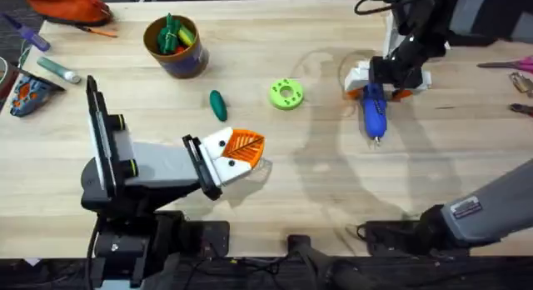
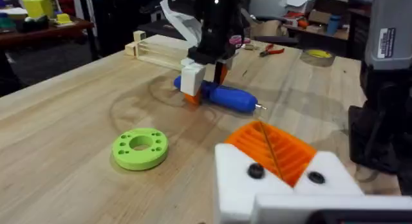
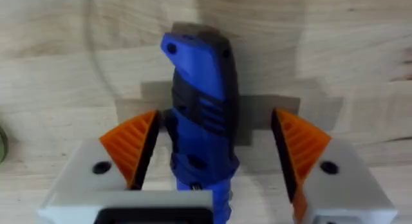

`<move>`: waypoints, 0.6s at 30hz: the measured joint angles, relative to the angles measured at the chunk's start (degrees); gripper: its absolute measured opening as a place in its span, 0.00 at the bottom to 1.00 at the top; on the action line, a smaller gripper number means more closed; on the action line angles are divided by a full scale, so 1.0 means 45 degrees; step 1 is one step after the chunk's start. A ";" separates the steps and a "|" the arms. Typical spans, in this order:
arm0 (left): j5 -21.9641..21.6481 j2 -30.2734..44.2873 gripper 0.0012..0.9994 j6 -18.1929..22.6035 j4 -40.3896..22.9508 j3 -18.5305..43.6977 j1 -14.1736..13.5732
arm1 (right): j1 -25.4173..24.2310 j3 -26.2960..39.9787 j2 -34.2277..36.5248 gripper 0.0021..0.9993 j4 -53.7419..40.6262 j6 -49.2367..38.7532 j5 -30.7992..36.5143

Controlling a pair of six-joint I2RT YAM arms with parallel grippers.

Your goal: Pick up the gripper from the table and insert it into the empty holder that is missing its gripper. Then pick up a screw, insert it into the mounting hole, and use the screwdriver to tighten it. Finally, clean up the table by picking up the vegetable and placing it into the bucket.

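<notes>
The blue screwdriver (image 1: 373,112) lies on the table at the right, its metal tip toward the front edge. My right gripper (image 1: 387,82) reaches down over its rear end, open, with an orange pad on each side of the blue body (image 3: 199,114). One pad is close against it and the other stands apart. My left gripper (image 1: 241,148) hovers low near the middle, shut with nothing in it. The dark green vegetable (image 1: 217,105) lies just beyond it. The bucket (image 1: 176,63) stands at the back left with toys inside. The loose gripper, the holder and the screw are not to be made out.
A lime-green disc (image 1: 286,93) lies between the vegetable and the screwdriver. An orange pouch (image 1: 71,5), pens and a dark object with orange patches (image 1: 29,90) sit at the far left. Hand tools (image 1: 520,65) lie at the right edge. A pale wooden box (image 2: 154,50) stands behind the right arm.
</notes>
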 joint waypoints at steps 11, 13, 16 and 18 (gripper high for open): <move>0.0000 0.0000 0.01 -0.0002 0.0000 0.0000 0.0000 | 0.0000 0.0000 0.0000 0.82 0.0005 -0.0058 0.0003; 0.0000 0.0000 0.01 -0.0002 0.0000 0.0000 0.0000 | 0.0000 0.0000 0.0000 0.75 0.0005 -0.0135 0.0003; 0.0000 0.0000 0.01 0.0000 0.0000 0.0000 0.0000 | 0.0000 0.0000 0.0000 0.63 0.0015 -0.0240 0.0003; 0.0000 0.0000 0.01 -0.0002 0.0000 0.0000 0.0000 | 0.0000 0.0000 0.0000 0.52 0.0039 -0.0286 0.0003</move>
